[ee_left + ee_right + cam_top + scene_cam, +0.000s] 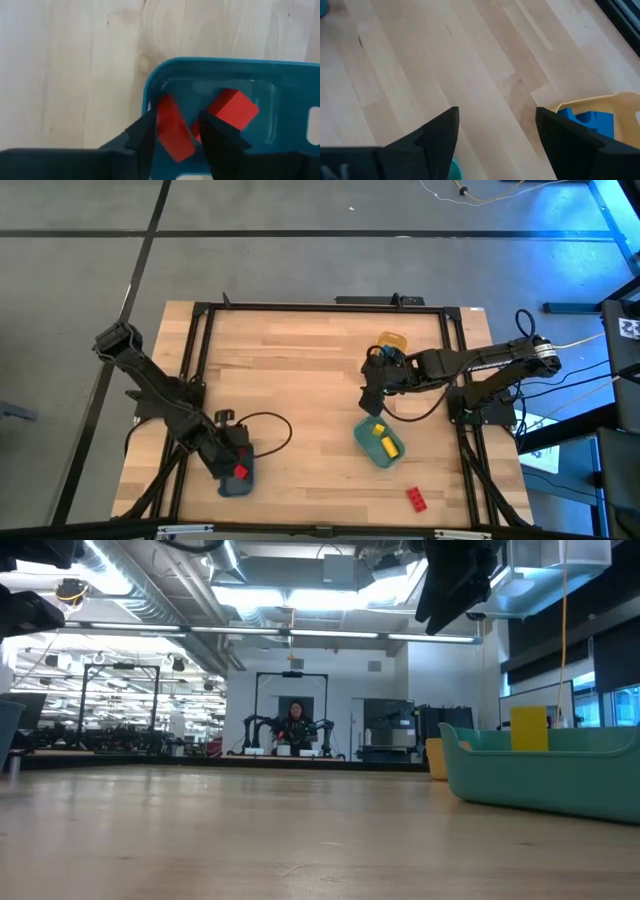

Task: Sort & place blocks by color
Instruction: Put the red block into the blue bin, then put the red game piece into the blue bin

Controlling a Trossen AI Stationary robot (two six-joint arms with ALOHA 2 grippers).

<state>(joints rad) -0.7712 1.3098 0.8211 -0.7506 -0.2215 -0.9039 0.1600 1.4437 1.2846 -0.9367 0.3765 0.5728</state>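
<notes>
Start with the wooden table [300, 380]: you have three trays on it, each taking one colour. The slate-blue tray [236, 480] sits at the near left under your left arm and takes reds; the teal tray [378, 442] at centre-right holds two yellow blocks [383, 442]; the yellow tray [392, 340] farther back holds blue blocks [587, 121].

Your left gripper [176, 131] hangs low over the slate-blue tray, fingers parted around one red block [172, 127] that stands tilted between them, and from these views you cannot tell whether they are touching it. A second red block [232, 109] lies just beside it.

Your right gripper [495, 131] hovers spread and empty between the yellow and teal trays.

One loose red block [416, 499] lies on the bare wood near the front edge, well apart from its tray; judging by position, it is the piece left to sort.
</notes>
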